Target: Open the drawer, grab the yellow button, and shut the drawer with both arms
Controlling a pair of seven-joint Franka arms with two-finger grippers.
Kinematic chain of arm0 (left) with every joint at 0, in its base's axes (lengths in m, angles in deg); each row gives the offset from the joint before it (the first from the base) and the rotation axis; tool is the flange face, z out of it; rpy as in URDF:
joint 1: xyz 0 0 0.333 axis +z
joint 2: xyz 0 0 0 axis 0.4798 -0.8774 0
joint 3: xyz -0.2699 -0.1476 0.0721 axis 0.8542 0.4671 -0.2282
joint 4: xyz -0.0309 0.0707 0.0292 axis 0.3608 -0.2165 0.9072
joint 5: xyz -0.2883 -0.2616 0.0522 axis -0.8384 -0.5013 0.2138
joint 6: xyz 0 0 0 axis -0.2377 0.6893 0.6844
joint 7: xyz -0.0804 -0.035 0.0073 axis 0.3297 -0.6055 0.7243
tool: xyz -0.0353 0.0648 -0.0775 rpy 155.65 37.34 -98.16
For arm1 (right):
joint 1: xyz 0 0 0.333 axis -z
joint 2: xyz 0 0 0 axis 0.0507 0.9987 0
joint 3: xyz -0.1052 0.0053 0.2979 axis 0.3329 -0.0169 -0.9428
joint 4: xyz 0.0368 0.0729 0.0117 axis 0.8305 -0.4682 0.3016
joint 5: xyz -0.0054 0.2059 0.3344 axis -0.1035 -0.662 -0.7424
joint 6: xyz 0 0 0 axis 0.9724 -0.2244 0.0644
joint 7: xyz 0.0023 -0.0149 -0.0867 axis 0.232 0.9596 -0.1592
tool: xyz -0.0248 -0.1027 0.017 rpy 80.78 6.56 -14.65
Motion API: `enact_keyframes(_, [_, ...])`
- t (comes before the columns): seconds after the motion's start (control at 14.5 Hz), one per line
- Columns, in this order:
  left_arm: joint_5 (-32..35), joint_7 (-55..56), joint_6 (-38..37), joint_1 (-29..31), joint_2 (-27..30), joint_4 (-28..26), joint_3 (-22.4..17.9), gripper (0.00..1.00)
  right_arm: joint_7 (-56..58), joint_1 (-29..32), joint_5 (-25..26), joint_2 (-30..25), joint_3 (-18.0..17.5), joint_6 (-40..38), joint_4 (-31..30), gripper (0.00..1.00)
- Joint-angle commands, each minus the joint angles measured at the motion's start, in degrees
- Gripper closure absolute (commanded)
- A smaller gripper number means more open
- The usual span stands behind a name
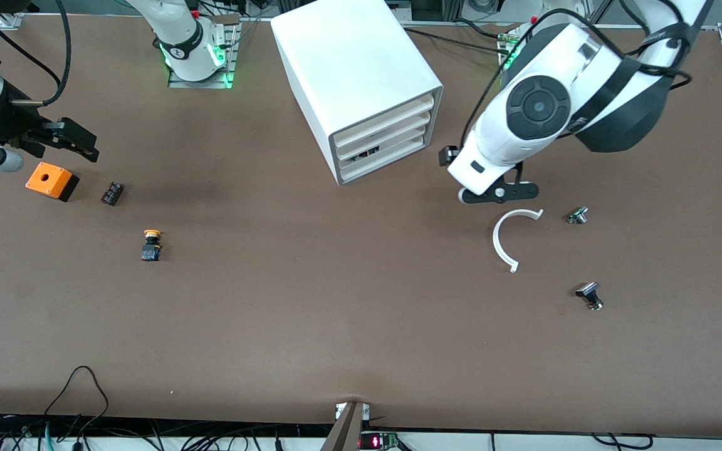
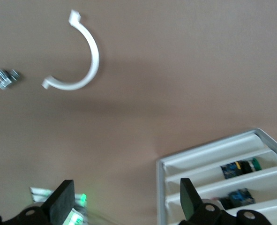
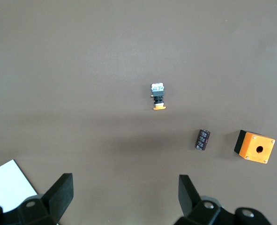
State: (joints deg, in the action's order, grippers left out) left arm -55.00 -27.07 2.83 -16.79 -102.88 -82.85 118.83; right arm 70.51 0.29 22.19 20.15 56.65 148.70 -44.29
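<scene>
Nearest me, button [image 1: 151,245] lies out on worktop [image 1: 336,326]; drawer [image 1: 381,129] looks shut; left gripper [image 2: 124,201] and right gripper [image 3: 124,197] are above the worktop, jaws wide, empty: task looks finished

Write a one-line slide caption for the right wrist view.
Open right gripper over bare table, with the orange-capped button, a small black component and an orange box lying apart on it.

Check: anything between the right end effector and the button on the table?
Nothing visible. The button lies alone on bare table; the orange box and black component sit nearer the right end effector, which is open, off the direct line.
</scene>
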Motion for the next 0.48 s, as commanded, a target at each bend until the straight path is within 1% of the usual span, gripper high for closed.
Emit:
enact_keyframes(0.0, [1.8,-9.1,-2.1,2.0,2.4,2.8,-1.7,0.01,-0.7,1.0,0.7,-1.6,-1.1,-0.1,-1.3,0.01])
enact_keyframes(0.14, [-0.3,-19.8,-1.3,1.4,6.0,1.8,-9.6,0.01,-0.7,0.9,0.7,-1.6,-1.1,0.2,-1.5,0.01])
enact_keyframes(0.21, [-3.9,-26.2,-1.0,-0.3,8.6,0.7,-14.9,0.01,-0.8,0.8,0.7,-1.6,-1.1,0.3,-1.5,0.01])
enact_keyframes(0.34, [-12.0,-34.5,3.2,-6.2,13.6,-3.4,-29.7,0.01,-0.7,0.8,0.7,-1.6,-1.1,0.1,-1.5,0.01])
enact_keyframes(0.41, [-15.2,-39.2,4.4,-7.9,15.4,-5.6,-35.1,0.01,-0.7,0.8,0.7,-1.6,-1.1,0.0,-1.4,0.01])
